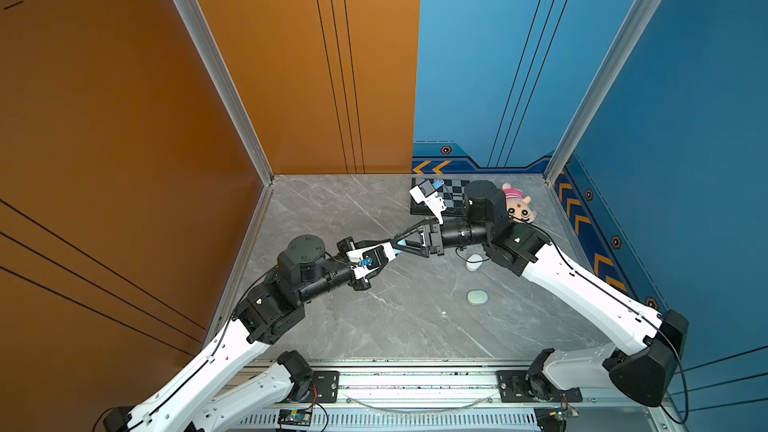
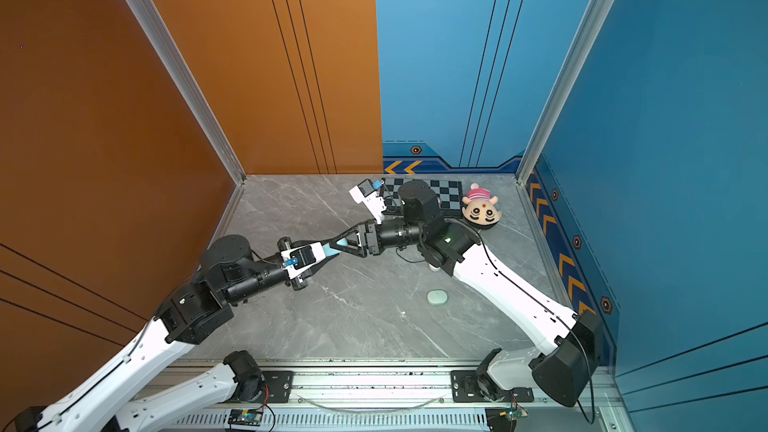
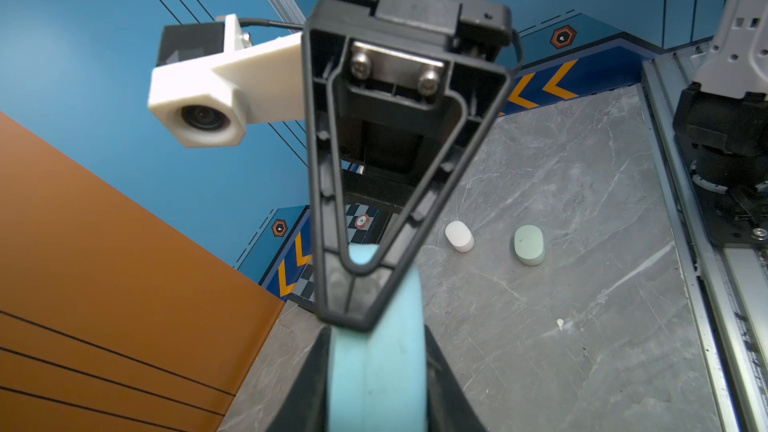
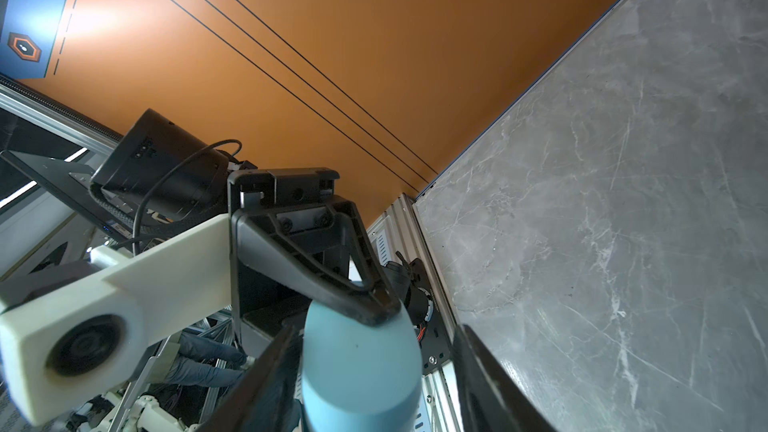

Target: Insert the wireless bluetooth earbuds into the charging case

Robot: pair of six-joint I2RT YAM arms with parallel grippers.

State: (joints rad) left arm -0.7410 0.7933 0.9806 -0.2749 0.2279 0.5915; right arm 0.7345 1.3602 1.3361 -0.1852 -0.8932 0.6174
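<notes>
At the near edge a metal rail (image 1: 415,380) carries the bases of both arms. Behind it lies the grey marble tabletop (image 1: 374,334).

On the tabletop, a little right of the middle, there is a very small white speck (image 1: 444,313). It may be an earbud, but it is too small to be sure. Just beyond the speck a green case (image 1: 478,297) lies flat. A little farther on, a white case (image 1: 473,261) lies close beside the right arm.

Over the middle of the tabletop the two arms meet, off the surface. The left pincer (image 3: 376,351) is closed on a blue case (image 3: 378,392), with a black finger pressed to each side of it. The right pincer (image 4: 374,338) points at it from the opposite side and stands around the same case. One finger (image 4: 264,378) touches the case and the other is apart from it with a gap, so this pincer is open. I cannot see inside the blue case.

Farther back a checkerboard (image 2: 444,193) lies flat, partly hidden by the right arm. Just to its right is a plush toy (image 2: 481,209), near the far right corner. Behind everything stand an orange wall (image 1: 124,118) on the left and a blue wall (image 1: 498,56) on the right.
</notes>
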